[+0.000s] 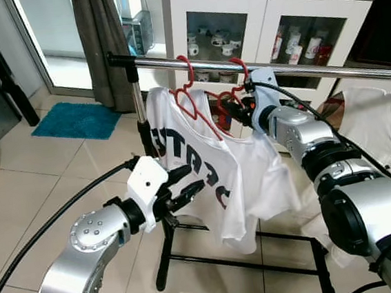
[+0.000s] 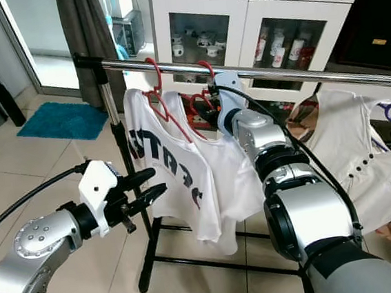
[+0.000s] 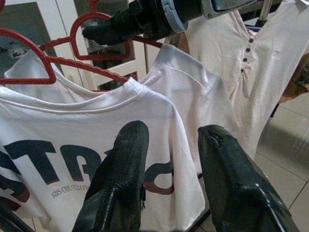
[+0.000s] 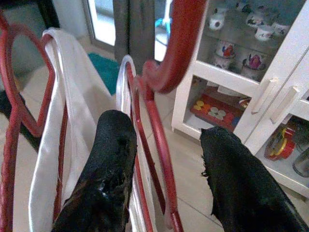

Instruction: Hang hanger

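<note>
Two red hangers (image 1: 197,94) are hooked over the chrome rail (image 1: 327,69), each carrying a white T-shirt (image 1: 194,167); their hooks point up, and their long axes are set crosswise to the rail. The right gripper (image 1: 246,107) is held at the nearer hanger's neck, fingers (image 4: 108,159) spread apart — the red wire (image 4: 159,150) passes between them ungripped. The left gripper (image 1: 185,183) is held open before the printed shirt. The shirt's lettering is partly folded from sight.

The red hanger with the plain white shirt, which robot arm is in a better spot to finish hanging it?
Probably the right. The right gripper is up at the red hanger by the rail, fingers open around its neck. The left gripper hovers lower, before the printed shirt.
</note>
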### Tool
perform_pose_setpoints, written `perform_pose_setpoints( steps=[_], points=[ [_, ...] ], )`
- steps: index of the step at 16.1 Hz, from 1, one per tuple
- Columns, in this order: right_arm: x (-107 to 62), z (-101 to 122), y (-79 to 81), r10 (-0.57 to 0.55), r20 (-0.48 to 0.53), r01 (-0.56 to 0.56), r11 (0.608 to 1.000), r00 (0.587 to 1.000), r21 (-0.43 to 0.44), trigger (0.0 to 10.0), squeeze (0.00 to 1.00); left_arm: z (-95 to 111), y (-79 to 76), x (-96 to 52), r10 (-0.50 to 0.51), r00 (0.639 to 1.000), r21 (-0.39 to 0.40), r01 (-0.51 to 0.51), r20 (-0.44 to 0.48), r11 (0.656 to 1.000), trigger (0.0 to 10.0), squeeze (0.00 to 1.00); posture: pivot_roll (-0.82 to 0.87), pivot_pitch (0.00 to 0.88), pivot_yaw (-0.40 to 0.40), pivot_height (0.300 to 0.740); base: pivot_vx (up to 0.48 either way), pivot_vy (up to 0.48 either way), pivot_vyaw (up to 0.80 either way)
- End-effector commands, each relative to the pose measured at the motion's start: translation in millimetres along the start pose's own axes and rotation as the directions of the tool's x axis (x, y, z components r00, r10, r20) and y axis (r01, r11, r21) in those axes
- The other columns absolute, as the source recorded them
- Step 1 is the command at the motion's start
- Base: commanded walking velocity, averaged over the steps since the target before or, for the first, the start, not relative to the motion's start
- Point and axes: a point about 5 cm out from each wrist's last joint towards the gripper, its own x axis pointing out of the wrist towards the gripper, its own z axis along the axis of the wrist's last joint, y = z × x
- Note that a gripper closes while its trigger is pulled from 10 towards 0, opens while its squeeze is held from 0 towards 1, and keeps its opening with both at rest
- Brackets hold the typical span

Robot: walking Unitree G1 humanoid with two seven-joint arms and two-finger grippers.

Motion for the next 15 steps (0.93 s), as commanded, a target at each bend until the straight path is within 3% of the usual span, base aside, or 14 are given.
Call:
perform_pose_setpoints(
  steps=[1,2,3,7,8,9,15],
  points=[
    [-1.3,10.4,-4.5,-0.009,-0.002,0.009,1.000,1.000,-0.021,10.0,1.00,1.5,-4.2,0.0,-0.011,1.000,0.013,0.011,-0.005,1.000,10.0,0.00,0.01,0.000,-0.063,0.710,0.000,0.000,0.00],
    [-1.3,12.5,-4.9,-0.009,-0.009,0.009,1.000,1.000,-0.017,10.0,0.87,1.3,-4.3,0.1,-0.014,1.000,0.014,0.014,-0.007,1.000,10.0,0.00,0.01,0.000,-0.063,0.710,0.000,0.000,0.00],
    [-1.4,13.2,-4.9,-0.004,-0.018,0.004,1.000,1.000,-0.022,10.0,0.00,1.2,-4.4,0.2,-0.014,1.000,0.015,0.014,-0.008,1.000,10.0,0.00,0.01,0.000,-0.064,0.710,0.000,0.000,0.00],
    [-1.6,13.5,-1.6,0.067,-0.074,-0.067,0.998,0.995,0.012,10.0,0.00,0.9,-4.3,0.2,-0.019,1.000,0.016,0.019,-0.011,1.000,10.0,0.00,0.01,0.000,-0.065,0.710,0.000,0.000,0.00],
    [-1.7,13.4,-2.3,0.065,-0.077,-0.063,0.998,0.995,0.025,3.7,0.00,0.7,-4.5,0.1,-0.022,1.000,0.016,0.022,-0.013,1.000,10.0,0.00,0.01,0.000,-0.065,0.710,0.000,0.000,0.00],
    [-1.8,14.6,-3.3,0.053,-0.070,-0.051,0.998,0.996,0.042,0.0,0.00,0.8,-4.7,-0.1,-0.023,1.000,0.018,0.023,-0.013,1.000,10.0,0.00,0.01,0.000,-0.065,0.710,0.000,0.000,0.00],
    [-2.5,16.3,-5.5,0.041,-0.067,-0.038,0.998,0.997,0.049,0.0,0.00,0.5,-2.6,-0.1,-0.030,0.999,0.025,0.030,-0.020,0.999,10.0,0.00,0.01,0.000,-0.056,0.710,0.000,0.000,0.00]
  ],
)
